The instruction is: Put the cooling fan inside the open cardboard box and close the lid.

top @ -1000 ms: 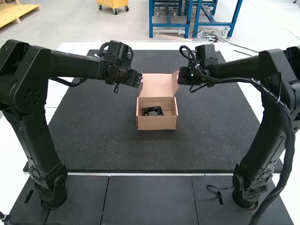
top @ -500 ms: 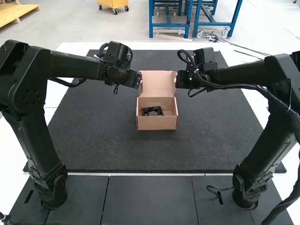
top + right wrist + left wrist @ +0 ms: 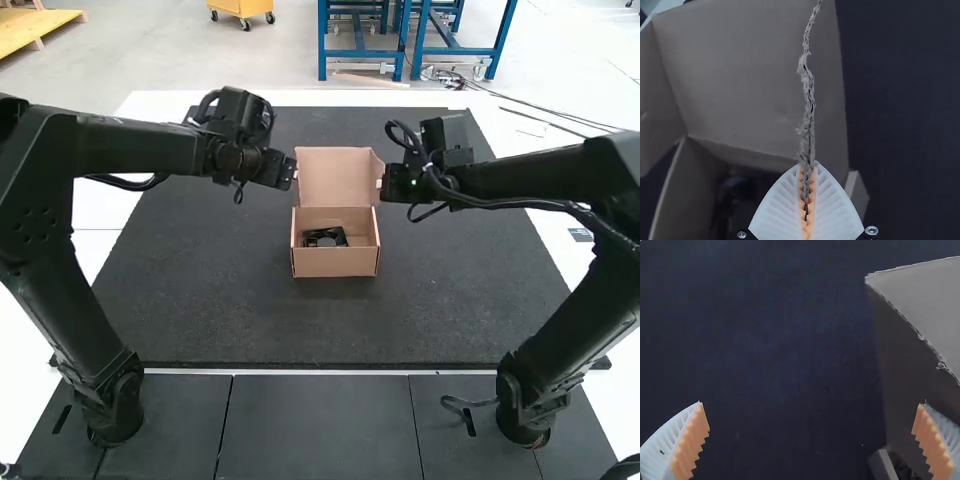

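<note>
Brown cardboard box [image 3: 335, 255] sits open on black mat [image 3: 200, 270]. Small black sq. cooling fan [image 3: 325, 238] lies flat inside, nearer box's left wall. Lid [image 3: 338, 178] stands upright at box's far edge. Right gripper [image 3: 385, 185] is pinched tight on lid's right side flap. Left gripper [image 3: 292, 172] has fingers wide apart, just beside lid's left edge.

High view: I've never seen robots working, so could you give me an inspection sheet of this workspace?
surface: black mat on a white table.
job's things: cardboard box mid-mat, its lid standing upright; cooling fan inside the box.
clutter: nothing seen.
tools: left tool open beside the lid's left edge; right tool shut on the lid's right edge.
cables: black cable loops at both wrists.
surroundings: black panels along the table's near edge.
</note>
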